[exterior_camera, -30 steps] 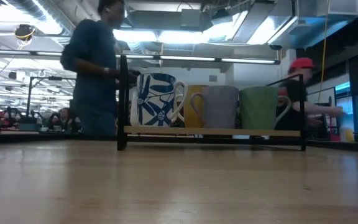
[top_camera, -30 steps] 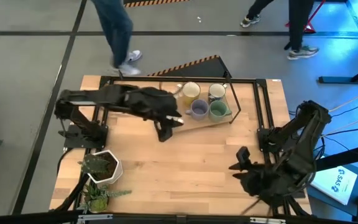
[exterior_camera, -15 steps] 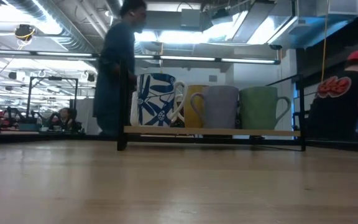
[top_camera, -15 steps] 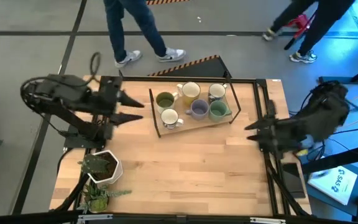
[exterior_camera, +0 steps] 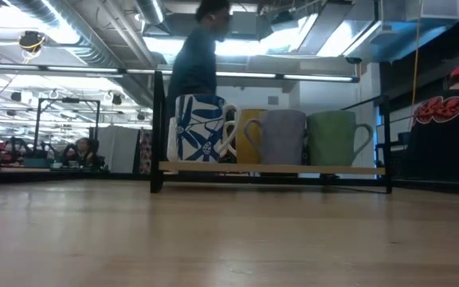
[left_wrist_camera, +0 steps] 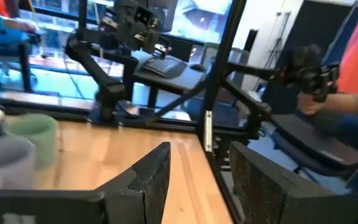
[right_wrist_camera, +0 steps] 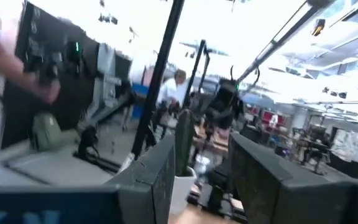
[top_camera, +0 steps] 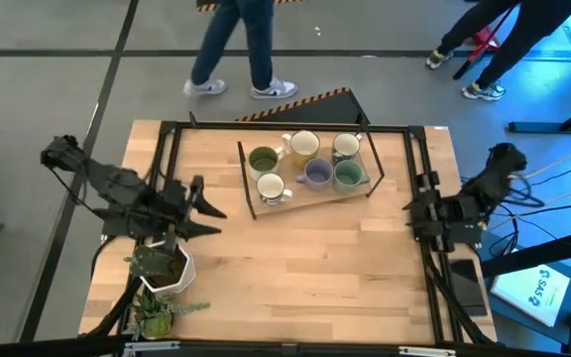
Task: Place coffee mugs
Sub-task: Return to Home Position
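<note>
Basically done: six mugs (top_camera: pixel 316 174) sit together on the shelf (top_camera: pixel 310 198) by the desk's (top_camera: pixel 295 268) far edge, and I see no mug anywhere else on it. Left gripper (top_camera: pixel 211 220) hangs near the left edge, just by the plant pot (top_camera: pixel 167 268), fingers well apart, holding nothing. Right gripper (top_camera: pixel 411 210) is at the right edge, also spread and empty. I'd say only parking the arms is left.

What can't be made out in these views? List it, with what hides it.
Low view: the olive mug and one white mug are hidden behind the front row, which includes the blue patterned mug.
Left wrist view: the lavender mug is blurred and cut off by the picture's edge.
Right wrist view: the plant pot is blurred, its base behind the right gripper.
</note>
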Motion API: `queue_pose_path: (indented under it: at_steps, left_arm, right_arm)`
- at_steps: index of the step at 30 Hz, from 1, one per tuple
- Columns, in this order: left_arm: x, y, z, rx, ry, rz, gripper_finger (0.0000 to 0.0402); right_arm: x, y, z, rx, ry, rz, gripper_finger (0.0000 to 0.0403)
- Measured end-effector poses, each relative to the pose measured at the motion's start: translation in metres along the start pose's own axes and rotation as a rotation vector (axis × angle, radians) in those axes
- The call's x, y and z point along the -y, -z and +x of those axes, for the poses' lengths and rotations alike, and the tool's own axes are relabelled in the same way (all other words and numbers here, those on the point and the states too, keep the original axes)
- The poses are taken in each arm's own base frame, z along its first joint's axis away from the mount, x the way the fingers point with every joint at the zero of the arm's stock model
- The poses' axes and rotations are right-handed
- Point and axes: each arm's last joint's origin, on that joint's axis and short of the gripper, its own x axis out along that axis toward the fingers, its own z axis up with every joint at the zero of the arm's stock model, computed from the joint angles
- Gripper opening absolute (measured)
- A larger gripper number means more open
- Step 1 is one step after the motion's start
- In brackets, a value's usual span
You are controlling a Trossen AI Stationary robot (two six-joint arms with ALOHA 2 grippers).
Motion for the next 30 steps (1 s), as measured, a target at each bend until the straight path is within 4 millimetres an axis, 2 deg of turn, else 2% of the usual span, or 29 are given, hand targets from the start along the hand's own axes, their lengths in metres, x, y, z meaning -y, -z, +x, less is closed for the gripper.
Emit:
queue_pose_path:
  at_steps: [5, 11, 15, 19, 24, 28, 30]
  left_arm:
    - [-0.013, 0.058, 0.002, 0.034, 0.045, -0.091, 0.0159]
    - [-0.035, 0.111, -0.014, 0.135, 0.046, -0.187, 0.0159]
    - [-0.05, 0.146, -0.023, 0.162, 0.037, -0.218, 0.0159]
    - [-0.065, 0.179, -0.031, 0.149, 0.015, -0.3, 0.0159]
    - [-0.071, 0.184, -0.033, 0.079, -0.021, -0.306, 0.0159]
    - [-0.069, 0.166, -0.041, 0.158, 0.147, -0.299, 0.0159]
    - [-0.07, 0.154, -0.047, 0.204, 0.173, -0.297, 0.0159]
  right_arm:
    - [-0.013, 0.044, -0.015, 0.068, 0.07, 0.077, 0.0143]
    - [-0.021, 0.083, -0.031, 0.112, 0.168, 0.124, 0.0143]
    - [-0.023, 0.093, -0.032, 0.01, 0.192, 0.13, 0.0143]
    - [-0.024, 0.095, -0.032, -0.012, 0.191, 0.12, 0.0143]
    - [-0.024, 0.097, -0.032, -0.047, 0.209, 0.132, 0.0143]
    - [-0.02, 0.089, -0.033, 0.04, 0.246, 0.18, 0.0143]
    - [-0.018, 0.084, -0.034, 0.087, 0.246, 0.177, 0.0143]
